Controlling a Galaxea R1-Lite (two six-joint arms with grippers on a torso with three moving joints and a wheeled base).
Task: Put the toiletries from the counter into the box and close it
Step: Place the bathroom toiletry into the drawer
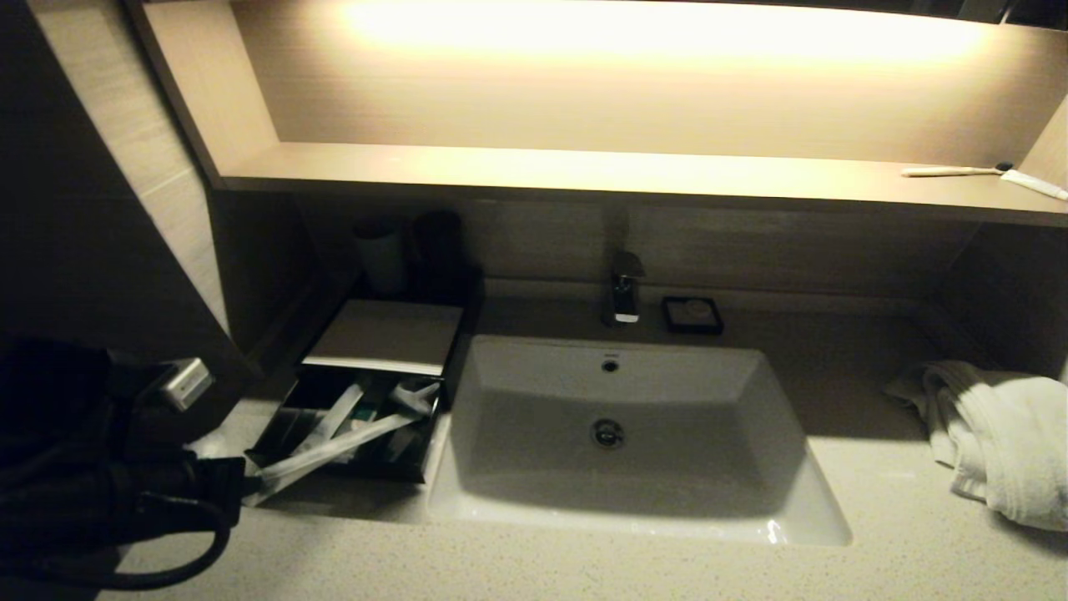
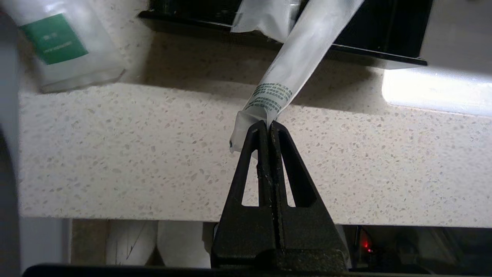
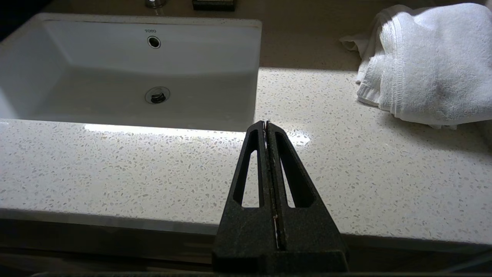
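A black box (image 1: 288, 417) stands open on the counter left of the sink, its pale lid (image 1: 384, 338) slid back over its far half. Several packets lie in it. My left gripper (image 1: 249, 491) is shut on the near end of a long white packet (image 1: 334, 449) whose far end rests in the box. In the left wrist view the gripper (image 2: 267, 124) pinches the packet (image 2: 296, 61) above the counter, in front of the box (image 2: 384, 34). A second packet with a green label (image 2: 57, 42) lies on the counter beside the box. My right gripper (image 3: 266, 124) is shut and empty over the counter's front edge.
A white sink (image 1: 517, 501) with a faucet (image 1: 622, 292) fills the middle. A black soap dish (image 1: 692, 315) sits behind it. A white towel (image 1: 1001, 434) lies at right. Two cups (image 1: 384, 250) stand behind the box. A toothbrush (image 1: 951, 171) lies on the shelf.
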